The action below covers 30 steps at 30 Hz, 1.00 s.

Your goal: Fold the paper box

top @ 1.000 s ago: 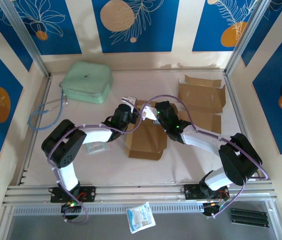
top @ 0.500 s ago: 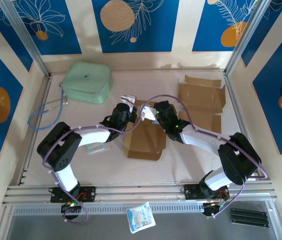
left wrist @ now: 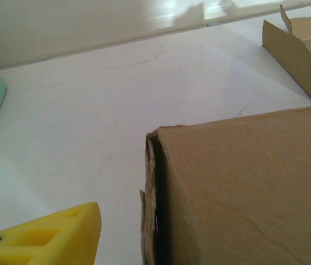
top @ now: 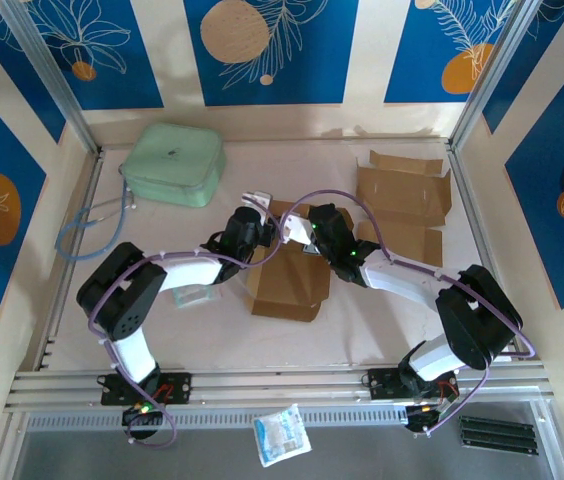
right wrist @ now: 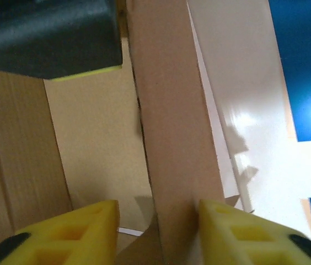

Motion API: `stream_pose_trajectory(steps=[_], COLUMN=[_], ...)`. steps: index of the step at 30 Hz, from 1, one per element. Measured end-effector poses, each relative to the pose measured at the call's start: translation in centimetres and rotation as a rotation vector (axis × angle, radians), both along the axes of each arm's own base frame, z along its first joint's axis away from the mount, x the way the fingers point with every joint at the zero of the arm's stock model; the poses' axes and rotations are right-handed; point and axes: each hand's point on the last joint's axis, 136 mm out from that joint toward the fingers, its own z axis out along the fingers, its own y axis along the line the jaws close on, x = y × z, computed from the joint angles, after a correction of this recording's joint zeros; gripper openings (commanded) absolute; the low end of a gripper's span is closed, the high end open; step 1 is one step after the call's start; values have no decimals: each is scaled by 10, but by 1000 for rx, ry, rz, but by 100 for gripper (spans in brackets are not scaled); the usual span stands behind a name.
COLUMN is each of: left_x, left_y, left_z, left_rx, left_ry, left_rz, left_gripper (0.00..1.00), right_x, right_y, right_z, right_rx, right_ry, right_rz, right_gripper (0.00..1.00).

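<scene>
Plastic packet [top: 282, 435] lies nearest, on the grey ledge [top: 82, 445]. Beyond it, in the middle, sits the brown box [top: 290, 285], with both grippers at its far end. The right gripper [right wrist: 155, 221] has its yellow fingers apart, straddling an upright box wall. The left gripper [top: 258, 204] is at the box's far left corner. One yellow finger [left wrist: 51, 237] shows just beside that corner, and the gripper's jaws are apart. Farthest back are a green case [top: 174, 163] on the left and flat cardboard [top: 402, 200] on the right.
</scene>
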Motion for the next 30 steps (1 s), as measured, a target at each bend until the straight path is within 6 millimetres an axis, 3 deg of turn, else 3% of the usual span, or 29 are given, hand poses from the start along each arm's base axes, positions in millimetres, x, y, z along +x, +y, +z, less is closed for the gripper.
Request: stream_pose_trajectory(steps=[1,6,12,15,18,22,24,25,27,30], left_x=[0,-4,-20,-32,-42,-43,-36,-31,-20,4], left_y=[0,0,-1,0,4,6,2,2,4,11], left_z=[-3,-12,-8,7,33,81,110,124,144,149], left_rx=[2,8,-7,-36,-88,-157,-208,-242,-314,-414], left_ry=[6,27,44,38,38,77,97,115,160,260], left_rz=[2,-11,-56,-78,-79,-56,-58,-58,-62,-60], left_gripper=[57,61,71,73,78,80,80,80,80,80], right_x=[-2,-17,-41,-50,-47,-13,4,11,13,4], right_y=[0,-4,-7,-10,-18,-72,-98,-108,-110,-102], right_z=[-1,-7,30,57,93,151,167,167,152,118], right_rx=[3,35,201,331,523,916,1070,1127,1181,1200], right_ry=[12,93,130,167,231,385,463,511,630,820], right_rz=[2,-7,-22,-55,-146,-424,-535,-587,-648,-739], right_gripper=[99,99,99,99,100,91,90,90,90,85])
